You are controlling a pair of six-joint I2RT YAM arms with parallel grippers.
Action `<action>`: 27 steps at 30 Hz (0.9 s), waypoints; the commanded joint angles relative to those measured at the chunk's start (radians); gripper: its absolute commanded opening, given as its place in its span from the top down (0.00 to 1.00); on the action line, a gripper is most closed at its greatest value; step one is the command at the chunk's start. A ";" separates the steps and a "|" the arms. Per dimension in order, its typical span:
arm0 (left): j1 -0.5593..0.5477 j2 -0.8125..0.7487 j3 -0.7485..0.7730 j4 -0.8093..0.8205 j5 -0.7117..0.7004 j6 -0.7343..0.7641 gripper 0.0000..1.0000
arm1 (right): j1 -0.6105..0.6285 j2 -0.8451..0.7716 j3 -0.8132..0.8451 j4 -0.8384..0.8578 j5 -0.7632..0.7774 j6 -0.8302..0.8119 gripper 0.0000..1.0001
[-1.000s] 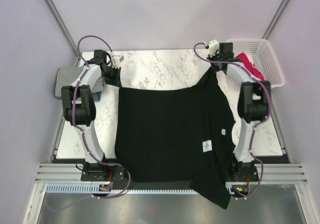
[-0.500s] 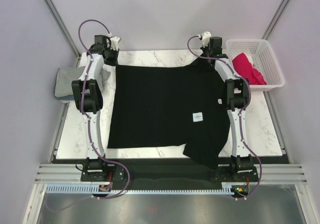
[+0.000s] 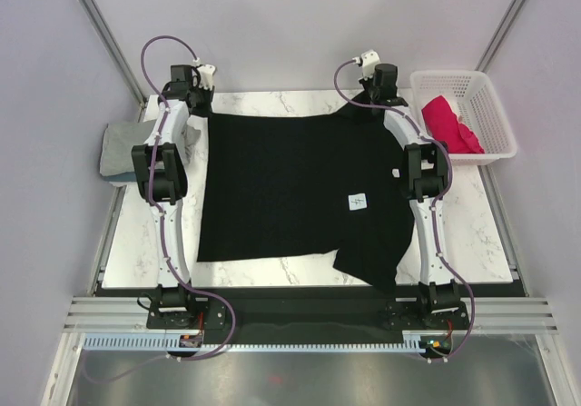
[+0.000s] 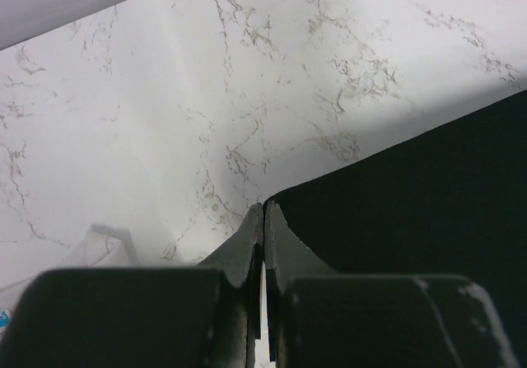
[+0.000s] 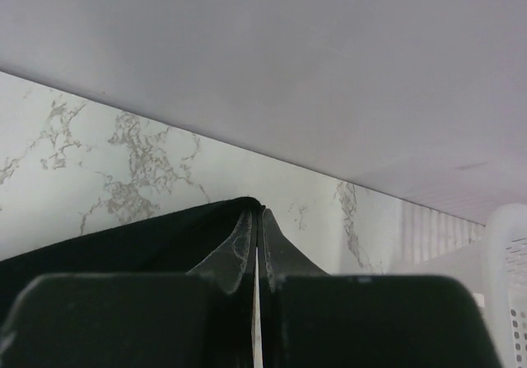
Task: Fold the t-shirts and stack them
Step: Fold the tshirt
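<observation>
A large black t-shirt point(image 3: 290, 188) lies spread flat on the marble table point(image 3: 472, 233), with a white label point(image 3: 359, 203) on its right part. One sleeve point(image 3: 372, 265) reaches the near edge. My left gripper point(image 3: 201, 108) is shut on the shirt's far left corner; the left wrist view shows the black cloth point(image 4: 428, 220) meeting the closed tips of that gripper point(image 4: 263, 211). My right gripper point(image 3: 374, 106) is shut on the far right corner, where the cloth point(image 5: 123, 244) wraps its tips point(image 5: 258, 213). A folded grey t-shirt point(image 3: 118, 147) sits at the table's left edge. A crimson-pink t-shirt point(image 3: 449, 124) lies in the basket.
A white lattice basket point(image 3: 486, 106) stands off the table's far right corner, and its rim point(image 5: 502, 253) shows in the right wrist view. Both arms stretch along the table's sides to the far edge. Grey walls close in behind and on both sides.
Both grippers have pulled the black t-shirt away from the near edge toward the far edge. It now lies flat on the table, and only in the last half second did it move slightly.
</observation>
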 commanded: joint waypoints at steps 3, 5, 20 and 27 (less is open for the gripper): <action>0.015 -0.138 -0.016 0.064 0.027 -0.018 0.98 | 0.012 -0.182 -0.058 -0.021 0.031 -0.017 1.00; 0.020 -0.192 -0.071 0.061 0.061 -0.024 0.98 | 0.012 -0.254 -0.159 -0.027 0.030 -0.033 1.00; 0.018 -0.360 -0.189 -0.048 0.173 0.006 0.98 | 0.018 -0.523 -0.400 -0.182 -0.006 0.007 1.00; 0.020 -0.484 -0.314 -0.123 0.188 0.034 0.98 | 0.021 -0.687 -0.557 -0.245 -0.026 0.033 1.00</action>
